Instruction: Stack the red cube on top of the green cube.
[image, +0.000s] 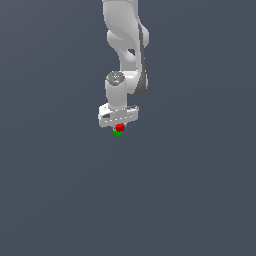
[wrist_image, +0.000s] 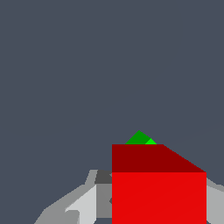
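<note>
- Red is the colour of the small cube (image: 120, 127) sitting directly under the white end effector (image: 119, 125) in the exterior view, right at its fingertips.
- Just below the red cube, touching or almost touching it, the green cube (image: 117, 132) shows, set slightly toward the exterior view's left.
- The wrist view has the red cube (wrist_image: 159, 192) filling the near foreground between grey finger (wrist_image: 83, 205) parts on either side, so the end effector appears closed on it; actual contact of the pads with the cube's faces is hidden.
- Only a corner of the green cube (wrist_image: 140, 138) peeks out beyond the red cube's far edge in the wrist view.
- Both cubes lie over a plain dark grey-blue tabletop (image: 60, 200).
- The white arm (image: 127, 35) comes down from the top of the exterior view.
</note>
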